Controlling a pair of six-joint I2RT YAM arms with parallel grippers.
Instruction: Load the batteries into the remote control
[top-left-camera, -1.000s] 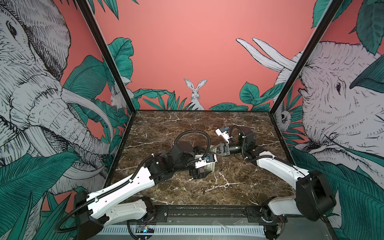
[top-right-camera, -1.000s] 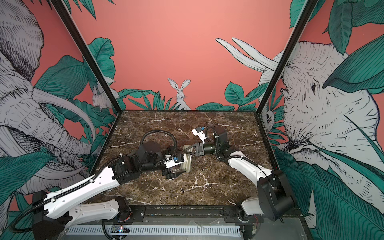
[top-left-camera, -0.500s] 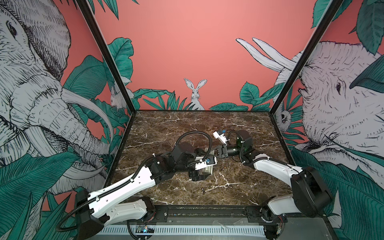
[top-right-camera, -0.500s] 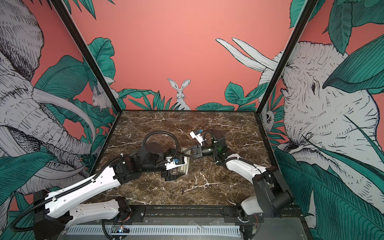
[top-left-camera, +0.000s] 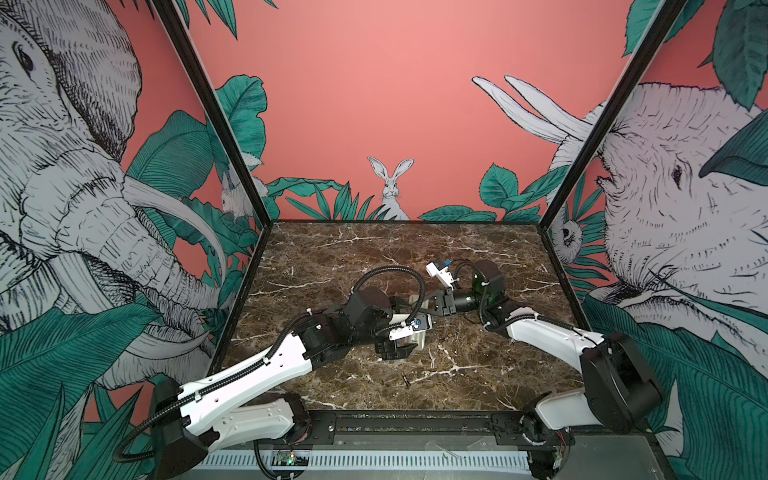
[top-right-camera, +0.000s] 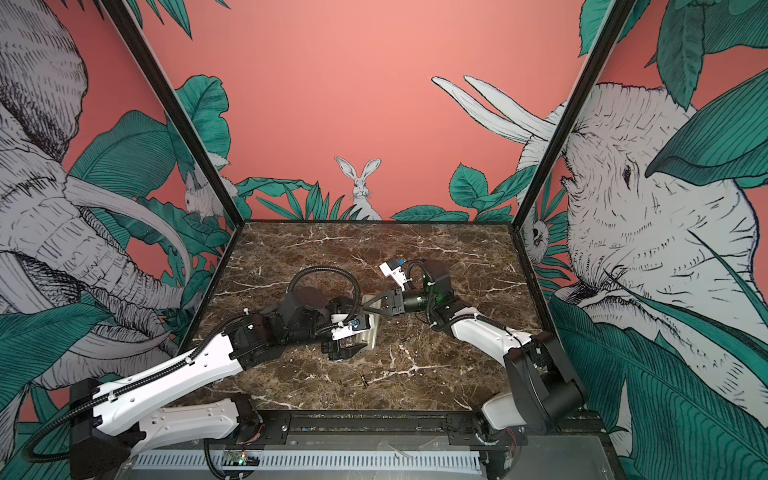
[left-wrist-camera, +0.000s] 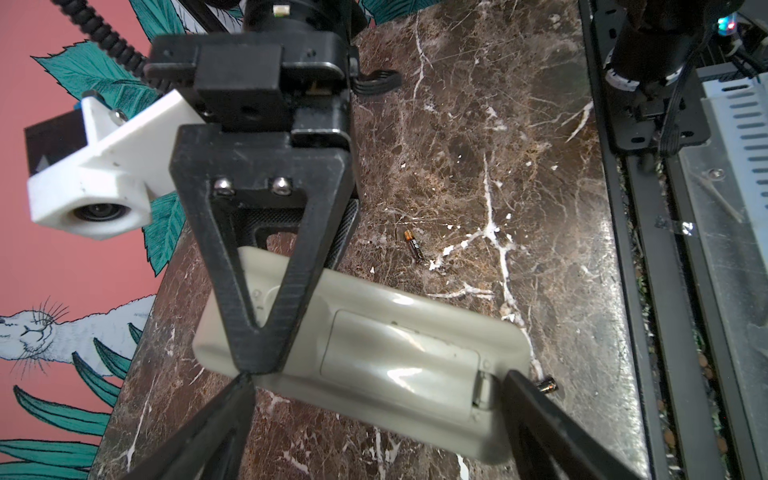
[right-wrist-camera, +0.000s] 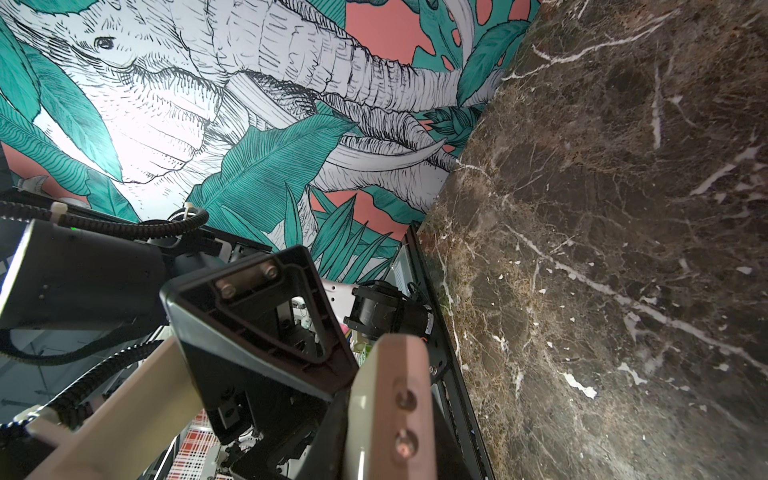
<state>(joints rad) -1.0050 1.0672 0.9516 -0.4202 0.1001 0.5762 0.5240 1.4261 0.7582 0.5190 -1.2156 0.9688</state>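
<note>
Left wrist view: remote (left-wrist-camera: 299, 374) is held back-up above the middle of the marble (left-wrist-camera: 540, 124), cover (left-wrist-camera: 399, 357) still on by the look of it.
Right claw (left-wrist-camera: 255, 361): clamped flat on the remote's back-edge end, steadying it.
Left claw (left-wrist-camera: 378, 376): spread wide right over the remote, nothing gripped; one fingertip (left-wrist-camera: 528, 411) sits at the cover's latch end.
Long axis: runs back edge to front edge, in line with the left claw's span, so the left arm is nearer that cover.
Batteries: both loose; one battery (left-wrist-camera: 413, 246) off the remote's right side, another battery (left-wrist-camera: 546, 385) just past its front end.
Next, I'd say: cover off first, and gently, since that front battery could roll.
</note>
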